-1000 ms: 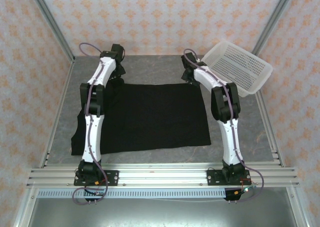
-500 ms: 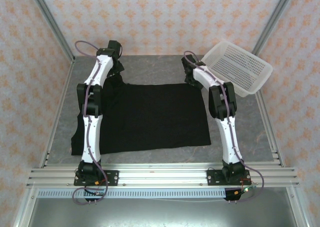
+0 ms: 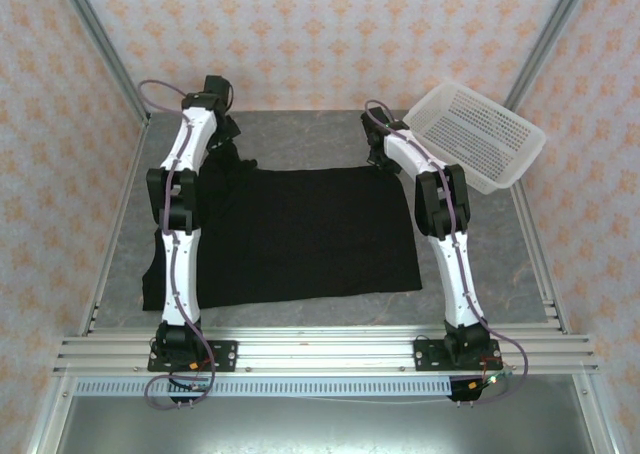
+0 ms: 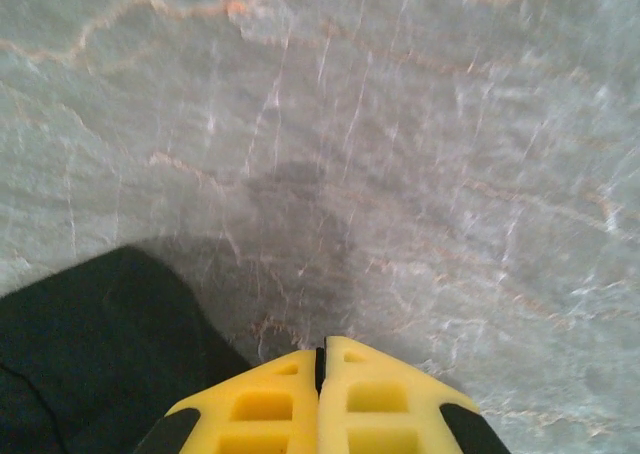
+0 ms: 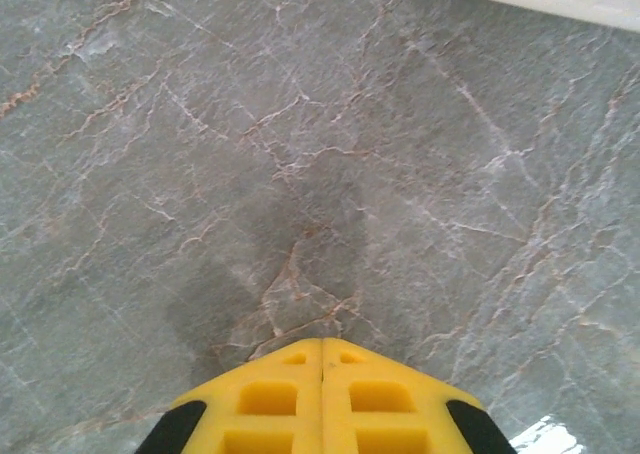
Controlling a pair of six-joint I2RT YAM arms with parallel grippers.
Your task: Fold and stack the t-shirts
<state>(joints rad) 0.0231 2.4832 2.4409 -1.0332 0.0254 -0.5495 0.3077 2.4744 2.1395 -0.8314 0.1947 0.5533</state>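
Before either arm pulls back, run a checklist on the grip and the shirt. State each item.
1. Left jaws shut: ok.
2. Right jaws shut: ok.
3. T-shirt pinched by left jaws: cannot tell; cloth lies beside them.
4. T-shirt pinched by right jaws: cannot tell.
5. T-shirt body flat on table: ok.
6. Basket apart from t-shirt: ok.
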